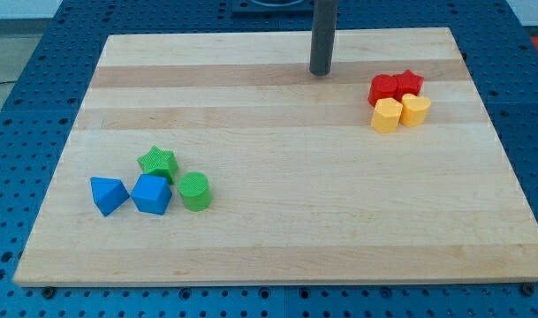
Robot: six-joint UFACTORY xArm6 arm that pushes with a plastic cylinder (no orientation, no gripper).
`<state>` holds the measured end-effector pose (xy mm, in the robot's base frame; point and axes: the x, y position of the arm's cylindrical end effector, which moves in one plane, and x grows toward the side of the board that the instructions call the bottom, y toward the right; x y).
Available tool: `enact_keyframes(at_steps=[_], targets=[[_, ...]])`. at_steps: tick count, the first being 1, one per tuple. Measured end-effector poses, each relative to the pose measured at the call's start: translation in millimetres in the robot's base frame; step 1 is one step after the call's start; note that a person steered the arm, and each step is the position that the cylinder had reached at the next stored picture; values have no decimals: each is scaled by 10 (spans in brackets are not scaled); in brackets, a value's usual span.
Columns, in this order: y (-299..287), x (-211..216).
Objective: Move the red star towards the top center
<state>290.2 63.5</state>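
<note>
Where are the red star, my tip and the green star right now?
red star (pixel 411 83): camera view, on its top face, view's right.
my tip (pixel 320 72): camera view, rod's very end, left of the red blocks, apart from them.
green star (pixel 157 162): camera view, on its top face, lower left cluster.

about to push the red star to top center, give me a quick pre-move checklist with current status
1. My tip visible and on the wooden board: ok.
2. Red star located, at the view's upper right: ok.
3. Tip touching the star: not ok, it stands apart, to the star's left.
4. Star free to move alone: not ok, it touches the other red block and the yellow block below it.
5. Tip on the star's far side for a leftward push: not ok.
6. Green and blue cluster, including the green star, out of the path: ok.
</note>
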Motion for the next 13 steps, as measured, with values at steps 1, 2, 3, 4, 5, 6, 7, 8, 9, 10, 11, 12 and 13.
enact_keyframes(at_steps=[1, 2, 3, 4, 5, 6, 7, 8, 9, 10, 11, 12, 13], targets=[[0, 0], [11, 0], [206, -131], [756, -530], [1160, -889], [1634, -837], [2488, -554], [2821, -473], [2767, 222], [2745, 857], [2615, 875], [2279, 765], [2114, 732]])
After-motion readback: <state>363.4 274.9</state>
